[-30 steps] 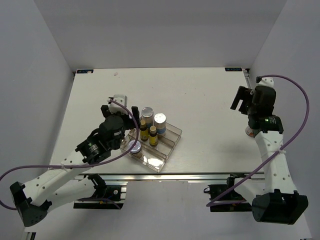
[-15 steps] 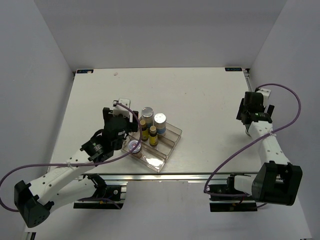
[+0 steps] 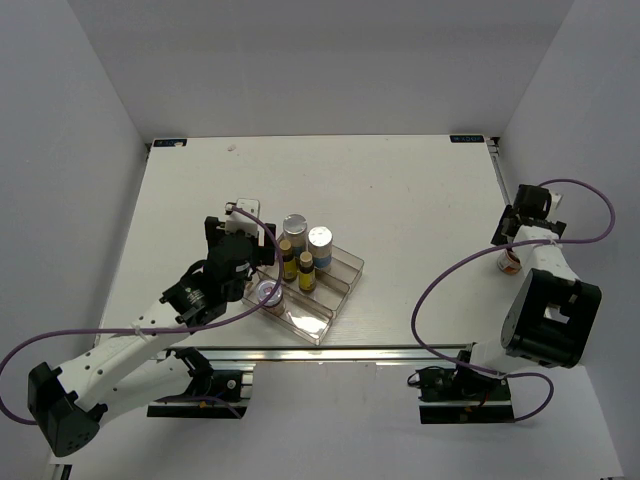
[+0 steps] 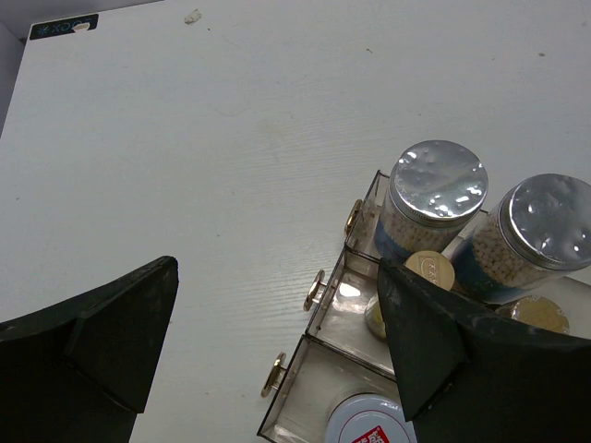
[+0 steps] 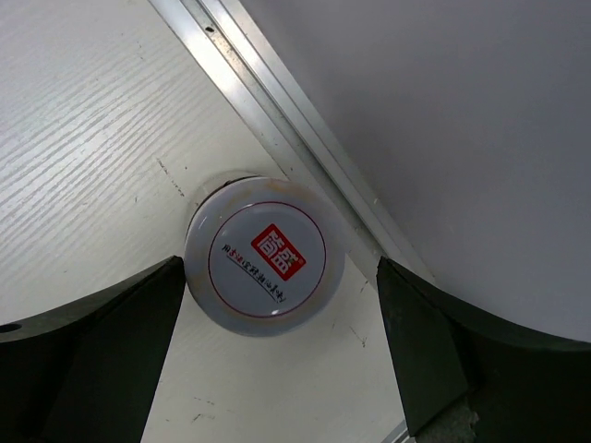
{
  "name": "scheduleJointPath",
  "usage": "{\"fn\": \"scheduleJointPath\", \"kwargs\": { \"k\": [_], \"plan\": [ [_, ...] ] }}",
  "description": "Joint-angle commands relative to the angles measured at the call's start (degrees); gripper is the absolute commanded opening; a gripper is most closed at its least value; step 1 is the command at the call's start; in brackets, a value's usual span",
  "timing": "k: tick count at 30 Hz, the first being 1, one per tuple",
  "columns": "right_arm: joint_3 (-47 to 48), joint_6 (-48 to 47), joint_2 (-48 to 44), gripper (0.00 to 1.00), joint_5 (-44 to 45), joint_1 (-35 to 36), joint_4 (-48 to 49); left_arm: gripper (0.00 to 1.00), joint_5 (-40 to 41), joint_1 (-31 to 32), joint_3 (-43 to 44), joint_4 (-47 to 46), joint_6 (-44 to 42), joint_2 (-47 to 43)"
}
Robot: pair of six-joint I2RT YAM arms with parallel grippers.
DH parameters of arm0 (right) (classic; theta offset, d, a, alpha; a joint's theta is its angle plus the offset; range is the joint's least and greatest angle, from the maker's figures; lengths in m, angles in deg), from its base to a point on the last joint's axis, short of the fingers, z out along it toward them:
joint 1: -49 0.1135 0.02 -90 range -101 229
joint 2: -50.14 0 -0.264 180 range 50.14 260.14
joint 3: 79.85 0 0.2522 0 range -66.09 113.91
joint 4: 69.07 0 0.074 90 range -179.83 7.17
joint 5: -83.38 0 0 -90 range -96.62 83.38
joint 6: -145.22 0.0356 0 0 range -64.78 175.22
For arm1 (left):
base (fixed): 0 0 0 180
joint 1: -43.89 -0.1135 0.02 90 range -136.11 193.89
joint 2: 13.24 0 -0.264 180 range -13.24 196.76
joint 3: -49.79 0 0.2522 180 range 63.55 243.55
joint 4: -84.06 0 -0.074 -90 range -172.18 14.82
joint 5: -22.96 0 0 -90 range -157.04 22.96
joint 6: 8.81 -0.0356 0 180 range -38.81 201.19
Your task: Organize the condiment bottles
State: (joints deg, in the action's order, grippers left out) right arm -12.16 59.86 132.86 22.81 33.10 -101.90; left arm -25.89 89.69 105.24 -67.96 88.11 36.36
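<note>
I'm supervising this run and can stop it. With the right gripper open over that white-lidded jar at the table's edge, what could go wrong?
1. The white-lidded jar stands right beside the metal edge rail; the open right gripper may strike the rail or push the jar off the table.
2. The open left gripper hangs close beside the clear tray; a careless move might knock its bottles over.

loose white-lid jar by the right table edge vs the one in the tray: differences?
Place: the loose jar stands on the table beside the right edge rail; the tray jar sits in the nearest compartment of the clear tray.
Gripper: the open right gripper is centred over the loose jar; the tray jar lies off-centre, near one finger of the open left gripper.
Shared: upright, white lid, red mark.
</note>
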Motion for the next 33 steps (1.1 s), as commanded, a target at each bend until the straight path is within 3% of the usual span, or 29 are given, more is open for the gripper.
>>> {"fn": "scheduleJointPath", "kwargs": {
  "k": [1,11,22,25,33],
  "plan": [
    [2.9,-1.0,1.4,0.89,-6.6,-1.6,1.6,0.98,0.0,-0.4,-0.2,0.1,0.2,0.1],
    [3.5,-0.9,7.2,0.86,-12.3,-3.9,1.8,0.98,0.0,-0.4,-0.3,0.2,0.2,0.2],
    [1.6,-3.1,6.8,0.84,-16.4,-5.5,7.4,0.98,-0.5,-0.4,-0.1,0.3,0.0,0.2],
    [1.8,-3.0,6.9,0.80,-17.6,-5.5,6.2,0.98,-0.5,-0.4,-0.2,0.3,0.0,-0.1],
    [0.1,-3.7,4.0,0.55,-20.5,-5.5,4.0,0.98,-0.8,-0.4,-0.1,0.2,-0.1,-0.3]
  ]
}}
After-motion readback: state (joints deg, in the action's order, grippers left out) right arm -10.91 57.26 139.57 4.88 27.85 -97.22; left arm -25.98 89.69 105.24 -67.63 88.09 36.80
